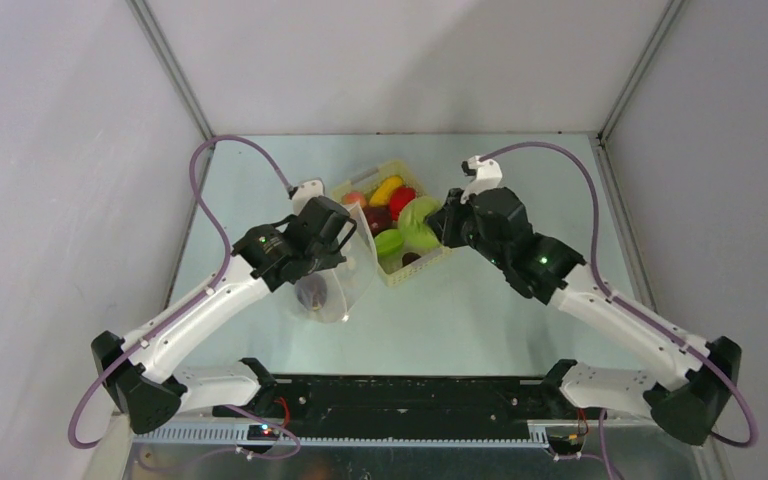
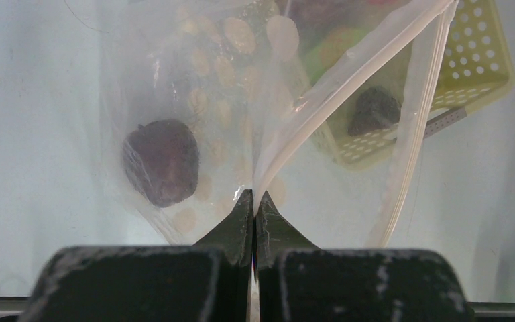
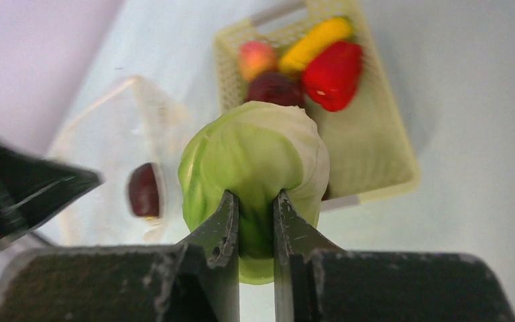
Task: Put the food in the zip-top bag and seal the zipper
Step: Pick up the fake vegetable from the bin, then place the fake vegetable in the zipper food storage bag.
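Observation:
My left gripper (image 2: 254,196) is shut on the mouth edge of the dotted clear zip-top bag (image 1: 338,285), holding it open; the zipper (image 2: 349,74) runs up from the jaws. A dark red apple (image 2: 161,161) lies inside the bag, also seen in the right wrist view (image 3: 143,190). My right gripper (image 3: 255,201) is shut on the pale green round vegetable (image 3: 255,161), held above the basket's near end (image 1: 418,222). The banana (image 3: 314,41), peach (image 3: 255,58), red pepper (image 3: 333,74) and another dark red apple (image 3: 273,86) lie in the basket.
The pale yellow slotted basket (image 1: 428,262) stands at the table's middle back, right of the bag. A bright green piece (image 1: 389,242) and a small dark piece (image 2: 373,111) also lie in it. Grey walls close in the table on three sides.

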Controlling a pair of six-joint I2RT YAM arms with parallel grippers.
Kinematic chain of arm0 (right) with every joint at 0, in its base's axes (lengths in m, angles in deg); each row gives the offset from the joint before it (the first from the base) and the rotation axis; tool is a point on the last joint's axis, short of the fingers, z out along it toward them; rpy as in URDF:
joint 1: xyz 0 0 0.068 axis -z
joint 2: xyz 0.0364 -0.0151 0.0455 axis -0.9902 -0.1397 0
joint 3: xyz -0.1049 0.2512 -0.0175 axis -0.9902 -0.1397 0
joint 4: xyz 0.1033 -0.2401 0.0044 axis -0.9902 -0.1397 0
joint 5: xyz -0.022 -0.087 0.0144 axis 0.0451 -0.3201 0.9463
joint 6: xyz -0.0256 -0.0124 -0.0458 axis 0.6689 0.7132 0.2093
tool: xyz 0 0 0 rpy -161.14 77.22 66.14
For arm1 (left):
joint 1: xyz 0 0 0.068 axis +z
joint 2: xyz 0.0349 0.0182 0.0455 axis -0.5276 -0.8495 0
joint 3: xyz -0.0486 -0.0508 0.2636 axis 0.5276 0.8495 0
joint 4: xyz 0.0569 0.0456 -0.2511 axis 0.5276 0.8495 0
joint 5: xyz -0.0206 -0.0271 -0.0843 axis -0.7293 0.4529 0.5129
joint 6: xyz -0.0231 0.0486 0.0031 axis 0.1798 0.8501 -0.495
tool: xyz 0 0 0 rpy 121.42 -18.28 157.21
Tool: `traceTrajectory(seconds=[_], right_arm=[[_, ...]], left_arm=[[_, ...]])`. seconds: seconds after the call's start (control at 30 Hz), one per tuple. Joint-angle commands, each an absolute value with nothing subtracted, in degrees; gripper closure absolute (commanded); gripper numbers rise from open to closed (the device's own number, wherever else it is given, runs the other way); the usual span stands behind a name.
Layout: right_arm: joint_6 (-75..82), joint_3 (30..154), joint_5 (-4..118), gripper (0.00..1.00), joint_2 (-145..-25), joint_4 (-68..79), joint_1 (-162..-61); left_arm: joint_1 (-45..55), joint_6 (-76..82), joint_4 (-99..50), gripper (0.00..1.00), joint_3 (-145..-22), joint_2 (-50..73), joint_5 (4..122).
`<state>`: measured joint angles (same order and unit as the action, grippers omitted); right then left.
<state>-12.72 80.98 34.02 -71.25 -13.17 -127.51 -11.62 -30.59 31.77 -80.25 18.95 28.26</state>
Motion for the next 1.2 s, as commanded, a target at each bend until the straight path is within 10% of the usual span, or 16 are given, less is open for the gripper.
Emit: traceTrajectory(seconds=[0.0, 0.87, 1.17], right_arm=[[-14.82, 78.48, 46.08, 0.96, -66.95, -1.79, -129.33], [-19.94, 78.24, 35.67, 0.97, -78.48, 2.38, -137.45], [-19.33, 80.19, 32.78, 0.82, -80.61, 0.79, -138.9]], left_arm=[[-11.27, -31.04, 29.88, 1.0, -80.97, 19.29, 28.59], [-11.27, -30.32, 27.85, 1.0, -79.05, 24.04, 32.09], [-11.3, -29.29, 25.68, 1.0, -78.4, 24.16, 34.38]])
